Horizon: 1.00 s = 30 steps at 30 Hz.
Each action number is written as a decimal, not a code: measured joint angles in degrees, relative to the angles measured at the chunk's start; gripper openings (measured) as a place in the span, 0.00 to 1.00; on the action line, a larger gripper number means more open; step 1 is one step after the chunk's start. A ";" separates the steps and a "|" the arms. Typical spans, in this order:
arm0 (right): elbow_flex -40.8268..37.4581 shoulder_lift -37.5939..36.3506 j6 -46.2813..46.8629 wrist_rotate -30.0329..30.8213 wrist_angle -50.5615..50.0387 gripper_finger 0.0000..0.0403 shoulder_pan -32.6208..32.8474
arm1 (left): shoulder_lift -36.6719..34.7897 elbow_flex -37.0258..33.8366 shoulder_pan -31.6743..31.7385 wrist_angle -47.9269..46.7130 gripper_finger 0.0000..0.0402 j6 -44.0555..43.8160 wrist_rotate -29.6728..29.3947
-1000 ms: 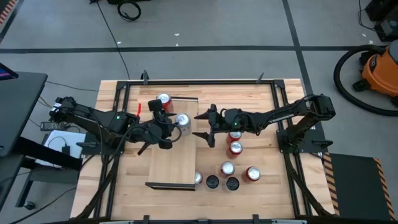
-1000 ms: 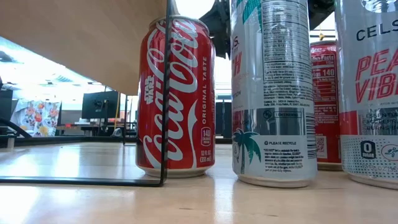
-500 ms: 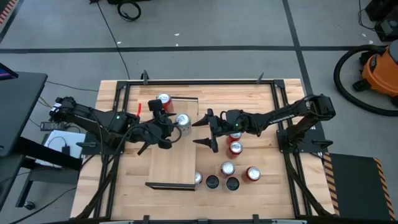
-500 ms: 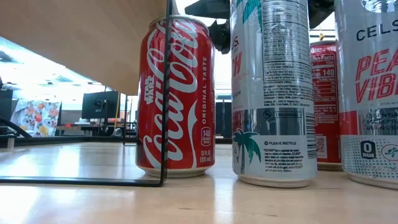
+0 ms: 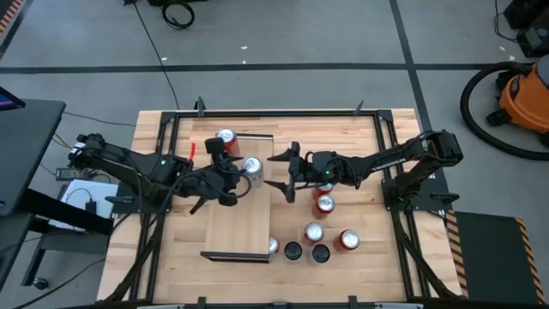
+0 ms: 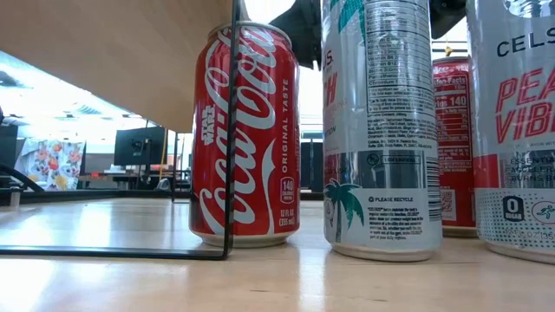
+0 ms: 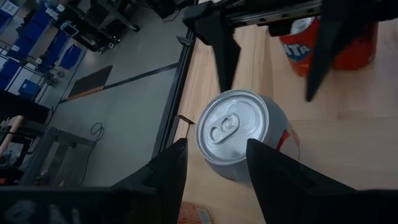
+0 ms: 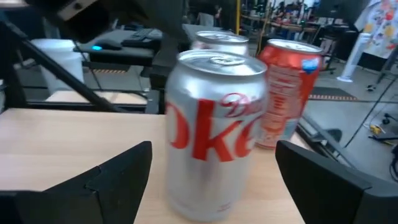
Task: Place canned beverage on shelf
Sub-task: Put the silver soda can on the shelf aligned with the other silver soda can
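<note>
Your right claw has eased back toward the silver can since half a second ago, after dipping nearer the front; nothing else has shifted. Nearest to it, that silver can stands upright on the shelf, just ahead of its spread, empty fingers. On the can's far side your left claw sits close in, its fingers flanking the can; you cannot tell whether they press it or have let go. Beyond that stands a red can, near the shelf's back corner. Behind your right claw, more cans wait on the worktop. The risk, as I judge it: with both claws crowding one can, a forward push could tip it or make the claws collide.
</note>
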 joint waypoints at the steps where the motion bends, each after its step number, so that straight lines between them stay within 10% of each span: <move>1: 0.00 0.00 -0.38 0.41 -0.14 0.87 -0.09 | 0.12 0.00 0.14 -0.15 0.44 0.00 0.07; 13: 0.00 0.00 -3.55 9.16 -1.62 0.87 -2.84 | 0.07 0.00 -1.24 -0.70 0.44 -0.53 0.17; 30: -0.02 0.00 0.86 0.09 2.47 0.87 -1.80 | 0.07 0.00 -0.50 -0.61 0.44 0.22 0.15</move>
